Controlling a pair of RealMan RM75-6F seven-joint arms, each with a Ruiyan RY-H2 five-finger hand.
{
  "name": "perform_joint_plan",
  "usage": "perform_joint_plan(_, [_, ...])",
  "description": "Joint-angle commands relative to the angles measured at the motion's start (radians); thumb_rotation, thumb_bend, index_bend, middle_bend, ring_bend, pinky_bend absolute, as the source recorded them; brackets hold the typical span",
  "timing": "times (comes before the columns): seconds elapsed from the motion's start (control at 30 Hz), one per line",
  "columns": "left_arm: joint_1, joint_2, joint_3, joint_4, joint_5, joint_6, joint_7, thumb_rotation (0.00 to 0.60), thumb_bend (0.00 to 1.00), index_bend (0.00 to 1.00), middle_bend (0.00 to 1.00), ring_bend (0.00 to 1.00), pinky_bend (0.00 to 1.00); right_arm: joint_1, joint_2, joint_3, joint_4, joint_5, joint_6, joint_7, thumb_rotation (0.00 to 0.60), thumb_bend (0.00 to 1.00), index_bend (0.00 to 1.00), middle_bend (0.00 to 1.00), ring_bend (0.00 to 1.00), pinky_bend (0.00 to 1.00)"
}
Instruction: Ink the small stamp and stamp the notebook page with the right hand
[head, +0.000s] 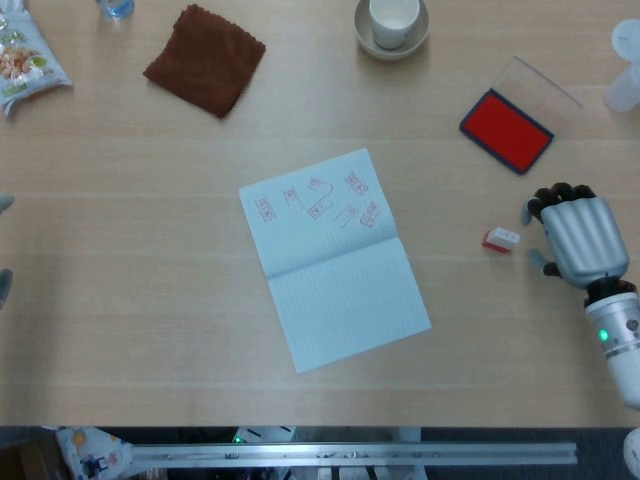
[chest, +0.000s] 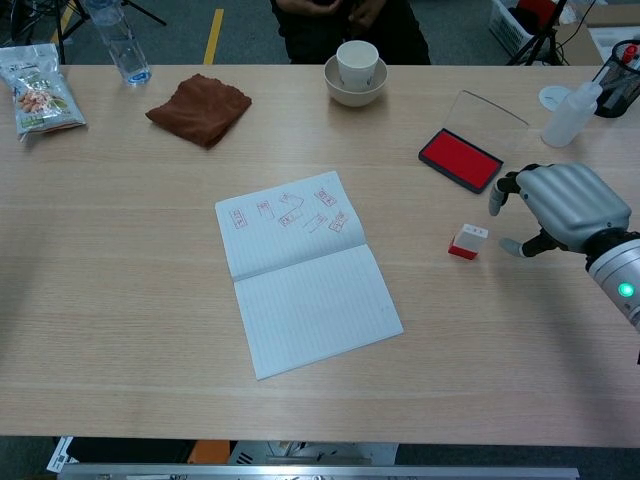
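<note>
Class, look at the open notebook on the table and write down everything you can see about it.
The notebook lies open and flat near the middle of the wooden table, turned at a slant. Its pages are pale, thin, ruled paper, split by a centre fold. The far page carries several small red stamp marks; the near page is unmarked. Nothing rests on it, and neither hand touches it. The right hand is well off to its right.

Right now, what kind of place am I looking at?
Probably a robot lab or workshop: a wooden table with a notebook and ink pad, floor tape behind, and a robot hand.
</note>
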Motion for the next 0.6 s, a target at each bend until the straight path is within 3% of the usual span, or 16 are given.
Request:
perform_joint_plan(0.03, [-0.002, 0.003, 0.001, 0.0, -0.001, -0.004, -0.003, 0.6, 0.32, 0.15, 0.16, 0.14, 0.1, 0.011, -0.02, 0.003, 0.011, 0.013, -0.007, -0.013, 0.6, 0.18, 0.48, 0.41, 0.29, 0.34])
perform_joint_plan(0.6, [-0.007, 0.013, 0.009, 0.008, -0.007, -0.027, -0.022, 0.6, 0.32, 0.15, 0.16, 0.14, 0.1, 0.039, -0.102, 0.002, 0.09, 0.075, -0.018, -0.046, 0.6, 0.18, 0.48, 0.41, 0.29, 0.34])
